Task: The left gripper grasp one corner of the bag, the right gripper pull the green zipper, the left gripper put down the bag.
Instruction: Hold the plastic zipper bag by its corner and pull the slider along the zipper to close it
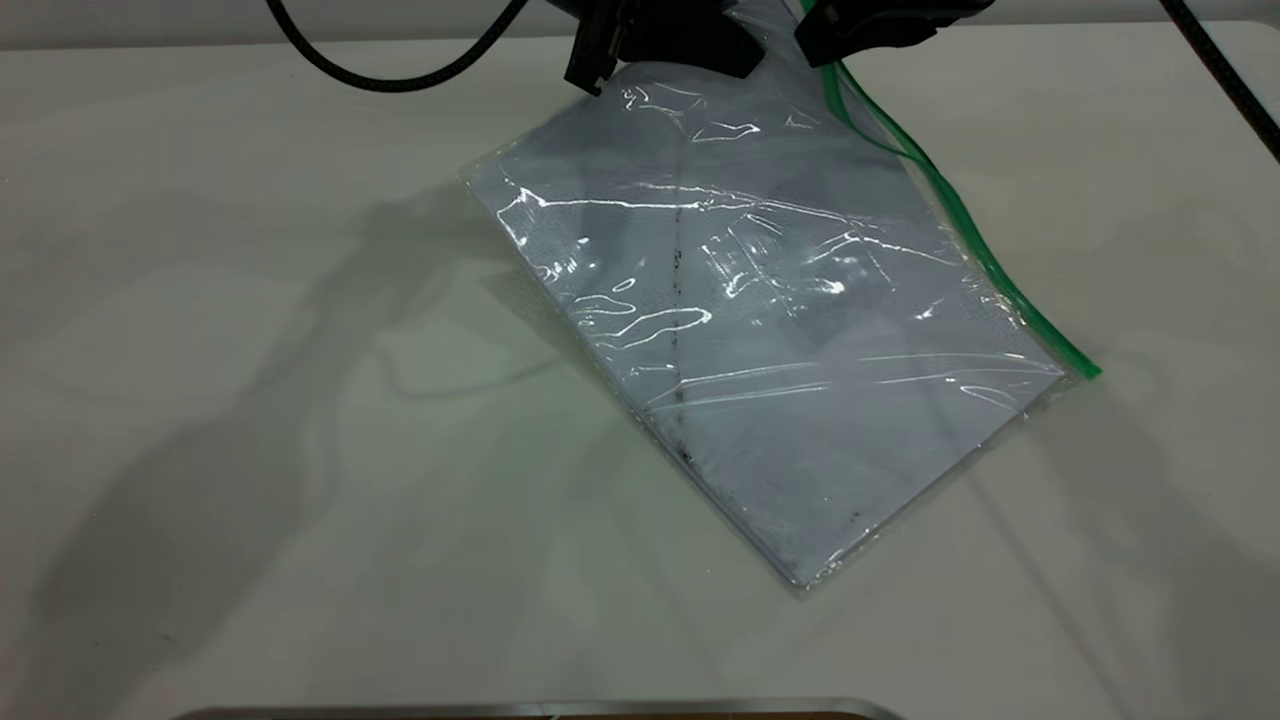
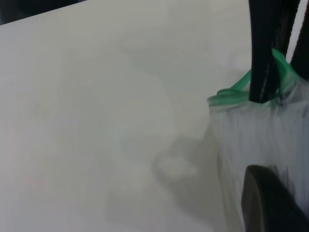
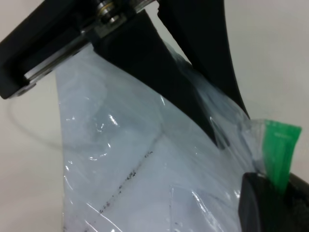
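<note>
Near the front edge of the pale white table (image 1: 200,500) rests the low corner of the big flat clear plastic bag (image 1: 760,340) with white paper inside and a dark smudge line across it. From the tools out: the black left gripper (image 1: 655,45) with its thick black cable is at the far side, and its fingers look pinched shut on the bag's lifted far edge, close by the corner of the bag (image 2: 222,99) where the green strip ends. Just to its right, the black right gripper (image 1: 850,35) sits at the top of the thin bright green zipper (image 1: 960,220), which runs down the bag's right edge. Its fingers are closed on the green strip. The bag could slip from the left gripper if the right one pulls too hard. The zipper could also bunch up, since the bag hangs loose and wrinkled.
</note>
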### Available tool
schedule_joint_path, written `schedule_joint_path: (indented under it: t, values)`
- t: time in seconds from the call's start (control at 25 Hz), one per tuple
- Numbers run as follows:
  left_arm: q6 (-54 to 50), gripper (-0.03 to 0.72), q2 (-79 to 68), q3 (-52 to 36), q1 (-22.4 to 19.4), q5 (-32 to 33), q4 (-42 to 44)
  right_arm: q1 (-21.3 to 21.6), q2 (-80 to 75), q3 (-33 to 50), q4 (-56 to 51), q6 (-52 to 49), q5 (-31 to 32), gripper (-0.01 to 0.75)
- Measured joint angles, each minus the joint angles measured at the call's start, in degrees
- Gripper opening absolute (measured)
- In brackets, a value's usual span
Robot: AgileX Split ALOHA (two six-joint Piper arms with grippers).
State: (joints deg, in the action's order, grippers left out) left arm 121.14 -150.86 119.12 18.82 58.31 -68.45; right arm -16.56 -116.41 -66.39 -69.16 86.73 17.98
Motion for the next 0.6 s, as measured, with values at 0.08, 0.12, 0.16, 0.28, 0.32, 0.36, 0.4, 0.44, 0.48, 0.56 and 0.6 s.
schedule_joint_path:
  t: [0.08,0.12,0.16,0.28,0.32,0.36,0.4,0.44,0.48,0.56,0.6]
  values:
    - [-0.31,0.052,0.0,0.0,-0.19,0.13,-0.22,0.0,0.0,0.0,0.0,0.0,-0.3,0.043]
    - [-0.53,0.052,0.0,0.0,-0.23,0.25,-0.28,0.0,0.0,0.0,-0.06,0.0,-0.39,0.045]
    - [-0.6,0.052,0.0,0.0,-0.36,0.45,-0.42,-0.04,0.0,0.0,-0.06,0.0,-0.44,0.046]
    - [-0.66,0.052,0.0,0.0,-0.51,0.82,-0.53,-0.1,-0.09,0.0,-0.11,0.0,-0.56,0.049]
    - [-0.66,0.052,0.0,0.0,-0.57,0.89,-0.64,-0.1,-0.09,0.0,-0.11,0.0,-0.56,0.049]
    - [-0.66,0.052,0.0,0.0,-0.57,0.93,-0.66,-0.1,-0.09,0.0,-0.11,0.0,-0.56,0.049]
    - [-0.66,0.052,0.05,0.0,-0.57,0.93,-0.66,-0.1,-0.09,0.0,-0.11,-0.05,-0.56,0.05]
    - [-0.66,0.052,0.05,0.0,-0.57,1.01,-0.66,-0.1,-0.09,0.0,-0.11,-0.05,-0.6,0.051]
    - [-0.66,0.052,0.05,0.0,-0.57,1.01,-0.66,-0.1,-0.13,0.0,-0.11,-0.05,-0.6,0.052]
    - [-0.66,0.052,0.05,0.0,-0.59,1.01,-0.66,-0.1,-0.27,0.0,-0.11,-0.05,-0.62,0.053]
    - [-0.66,0.052,0.05,0.0,-0.64,1.01,-0.77,-0.1,-0.46,0.0,-0.11,-0.05,-0.67,0.055]
